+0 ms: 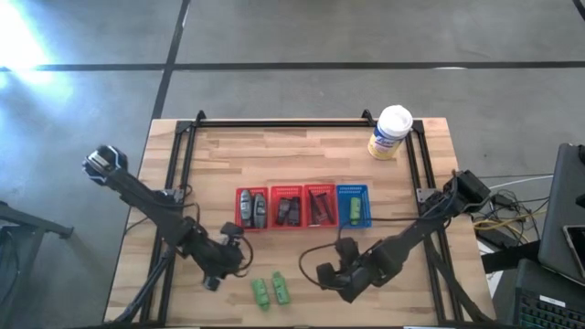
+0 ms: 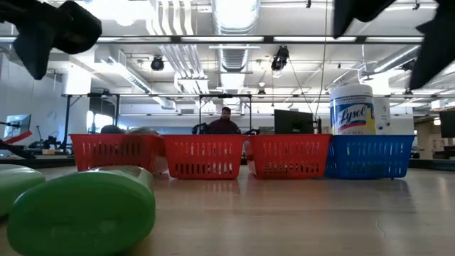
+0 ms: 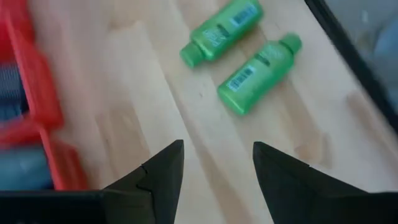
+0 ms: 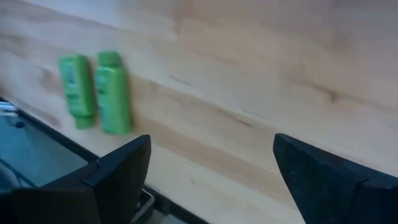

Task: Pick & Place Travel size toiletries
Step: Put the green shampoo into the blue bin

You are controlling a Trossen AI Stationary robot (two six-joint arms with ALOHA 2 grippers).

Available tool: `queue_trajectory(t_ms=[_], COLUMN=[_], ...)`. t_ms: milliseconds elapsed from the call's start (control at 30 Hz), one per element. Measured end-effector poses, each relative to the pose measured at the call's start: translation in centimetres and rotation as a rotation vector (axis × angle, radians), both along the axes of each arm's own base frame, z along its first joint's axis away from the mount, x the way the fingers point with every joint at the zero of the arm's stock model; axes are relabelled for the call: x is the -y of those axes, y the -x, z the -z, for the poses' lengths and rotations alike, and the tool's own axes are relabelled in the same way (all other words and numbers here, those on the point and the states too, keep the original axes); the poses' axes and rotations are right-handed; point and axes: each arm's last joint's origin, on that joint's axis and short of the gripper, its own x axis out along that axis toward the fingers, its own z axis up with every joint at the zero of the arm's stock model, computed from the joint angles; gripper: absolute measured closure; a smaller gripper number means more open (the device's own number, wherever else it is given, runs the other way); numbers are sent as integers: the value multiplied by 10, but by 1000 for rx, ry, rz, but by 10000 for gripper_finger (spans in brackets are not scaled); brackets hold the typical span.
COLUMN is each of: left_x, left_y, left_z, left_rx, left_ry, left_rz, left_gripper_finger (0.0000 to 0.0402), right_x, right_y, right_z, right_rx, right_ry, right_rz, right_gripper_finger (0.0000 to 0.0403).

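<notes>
Both grippers (image 1: 222,260) (image 1: 340,277) raised, open, nr green tubes (image 1: 271,291)

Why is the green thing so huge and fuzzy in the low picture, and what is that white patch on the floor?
Low view: the bright green plastic bottle lies right against the lens, so it looms large and out of focus. High view: glare bleaches the grey floor at the top left corner. Left wrist view: the red mesh basket is smeared.

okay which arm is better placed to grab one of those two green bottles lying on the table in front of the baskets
Left, probably. In the high view the left tool sits closer to the two green bottles than the right tool, and its wrist view shows them just ahead of its open fingers.
</notes>
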Motion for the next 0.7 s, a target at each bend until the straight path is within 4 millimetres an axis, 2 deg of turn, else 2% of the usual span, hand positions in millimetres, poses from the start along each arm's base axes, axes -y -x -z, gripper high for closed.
queue_trajectory(t_ms=[133, 333, 500, 700], left_x=[2, 16, 25, 43], left_y=[0, -16, -31, -54], left_z=[8, 17, 32, 43], left_rx=[99, 229, 148, 106], left_ry=[-123, -278, -231, -235], left_rz=[237, 567, 687, 723], left_gripper_finger=[204, 201, 190, 172], right_x=[-1, -2, -2, -2], right_y=[3, 3, 3, 3], right_z=[1, 1, 1, 1], right_rx=[-51, -70, -68, -67], right_ry=[-52, -101, -94, -72], right_rz=[4, 38, 24, -26], right_gripper_finger=[51, 40, 39, 39])
